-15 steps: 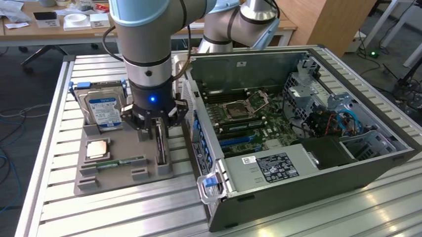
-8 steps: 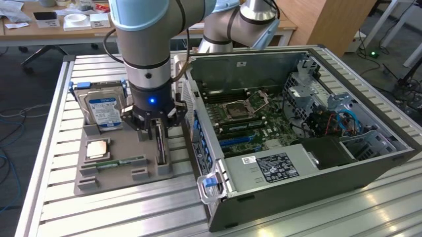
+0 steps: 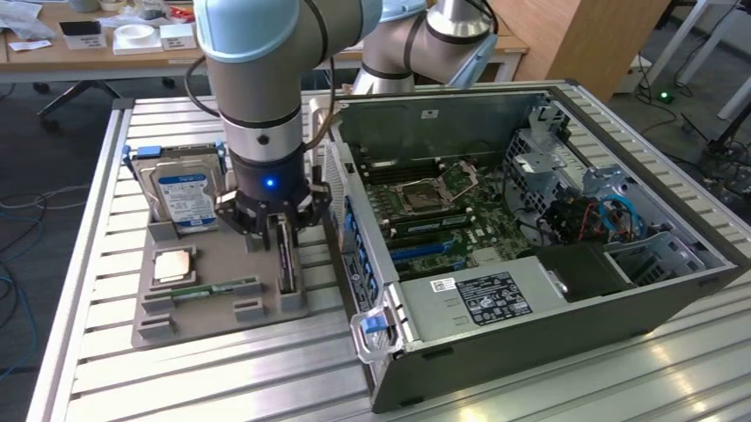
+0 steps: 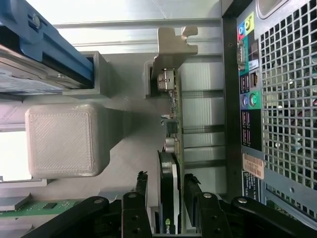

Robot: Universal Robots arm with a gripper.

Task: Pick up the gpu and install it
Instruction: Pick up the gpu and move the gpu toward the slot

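Observation:
The gpu (image 3: pixel 285 257) stands on edge in a slot of the grey holder tray (image 3: pixel 223 316), beside the open computer case (image 3: pixel 516 290). My gripper (image 3: pixel 281 233) hangs straight down over it, open, with one finger on each side of the card. In the wrist view the gpu (image 4: pixel 172 129) shows its silver end bracket, its thin board edge and its black face. The gripper (image 4: pixel 167 179) straddles the card's near end. One of the fingers (image 4: pixel 140 198) stands clearly apart from the card, while the other is very close to it.
A blue-labelled hard drive (image 3: pixel 185 195) stands at the tray's far end, with a CPU (image 3: pixel 174 264) and a green memory stick (image 3: pixel 217 288) lying on the tray. The motherboard (image 3: pixel 434 220) lies exposed inside the case. The case's rear panel (image 4: pixel 277 99) is close beside the gpu.

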